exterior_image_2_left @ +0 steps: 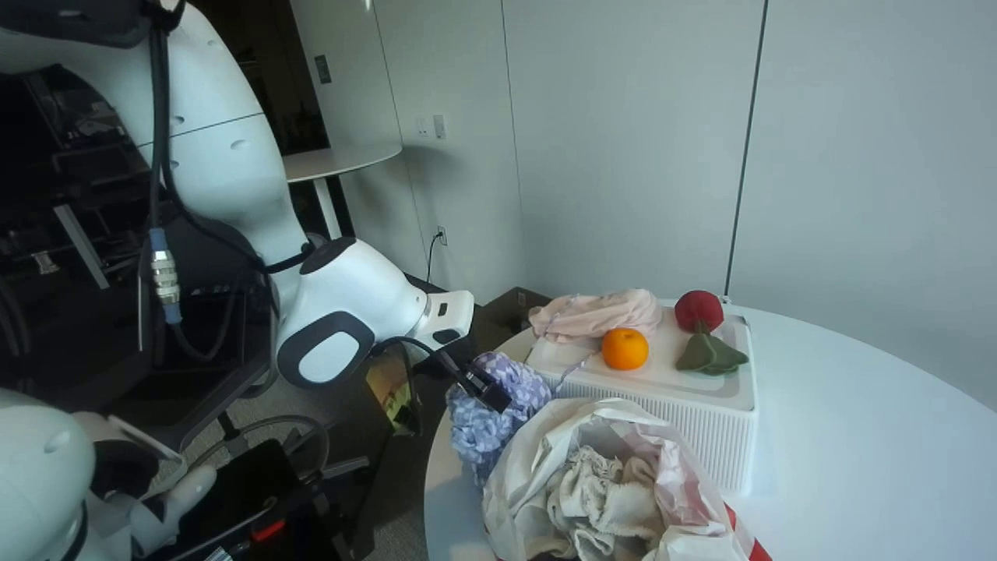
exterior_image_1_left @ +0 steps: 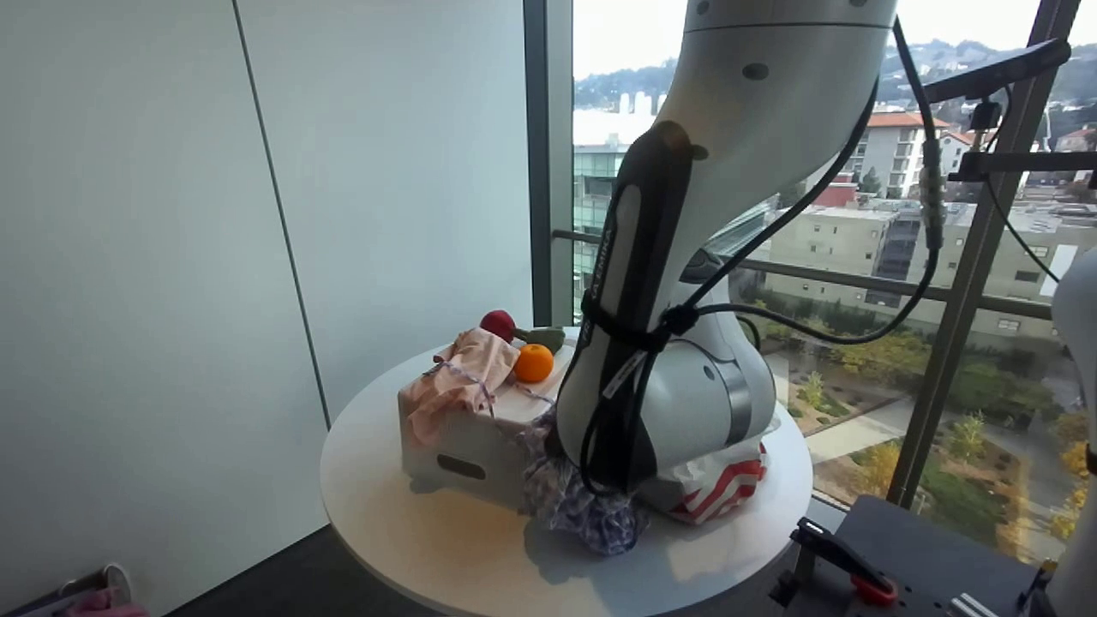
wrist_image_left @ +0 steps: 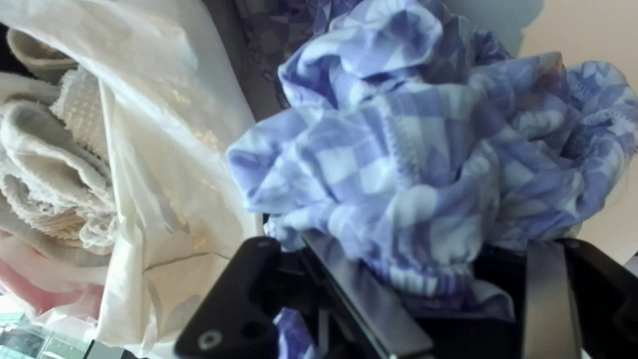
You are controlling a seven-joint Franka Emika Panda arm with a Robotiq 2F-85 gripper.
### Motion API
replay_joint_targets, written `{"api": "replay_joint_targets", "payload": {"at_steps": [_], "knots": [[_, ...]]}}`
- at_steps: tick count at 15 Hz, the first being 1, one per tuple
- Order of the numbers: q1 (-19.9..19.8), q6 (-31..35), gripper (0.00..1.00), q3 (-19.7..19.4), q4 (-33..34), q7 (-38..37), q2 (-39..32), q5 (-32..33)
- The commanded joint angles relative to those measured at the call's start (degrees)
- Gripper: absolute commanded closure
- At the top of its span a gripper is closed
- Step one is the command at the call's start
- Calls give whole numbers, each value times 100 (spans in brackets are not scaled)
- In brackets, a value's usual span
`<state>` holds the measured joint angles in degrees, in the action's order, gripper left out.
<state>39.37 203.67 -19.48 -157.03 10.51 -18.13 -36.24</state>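
The fingers (wrist_image_left: 547, 299) are closed on a blue-and-white checked cloth (wrist_image_left: 408, 164), which bunches over and between them so that their very tips are hidden in the wrist view. The cloth shows a stitched seam and a gathered edge, and falls in loose folds just beside one corner of a white plastic box (exterior_image_2_left: 713, 436). Whether it touches the box, or how much of it rests on the round tabletop (exterior_image_2_left: 857, 436), cannot be told. The robot arm (exterior_image_1_left: 668, 343) reaches down at that same corner and, in an exterior view, hides part of the box.

The box stands on the tabletop, with one ribbed side and, on another side, a hand slot (exterior_image_1_left: 461, 466). On top of the box, at one end, lies a crumpled pale pink cloth (exterior_image_2_left: 604, 313), draping over the box's slotted side. An orange (exterior_image_2_left: 625, 348) sits on the box just beside the pink cloth, and a toy with a round red body and green leaves (exterior_image_2_left: 705, 351) lies on the other part of the box's top.

Just beside the box's ribbed side stands an open white bag with red stripes (exterior_image_2_left: 537, 460), stuffed with off-white fabric (exterior_image_2_left: 611, 499). White wall panels (exterior_image_2_left: 639, 156) rise behind the box in both exterior views.
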Motion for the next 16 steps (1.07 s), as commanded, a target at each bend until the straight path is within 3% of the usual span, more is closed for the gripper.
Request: {"api": "replay_joint_targets", "payload": {"at_steps": [1,7,11,12,16], "knots": [[548,-363,95,-128,-83,855,527,-1576],[1044,722,96,86,-36,1396,842,-4430],[1347,1779,97,324,-78,1723,1528,-6141],[587,2240,97,1225,-89,1610,1736,-6250],[147,3425,97,2429,-64,1473,2375,-6991]]}}
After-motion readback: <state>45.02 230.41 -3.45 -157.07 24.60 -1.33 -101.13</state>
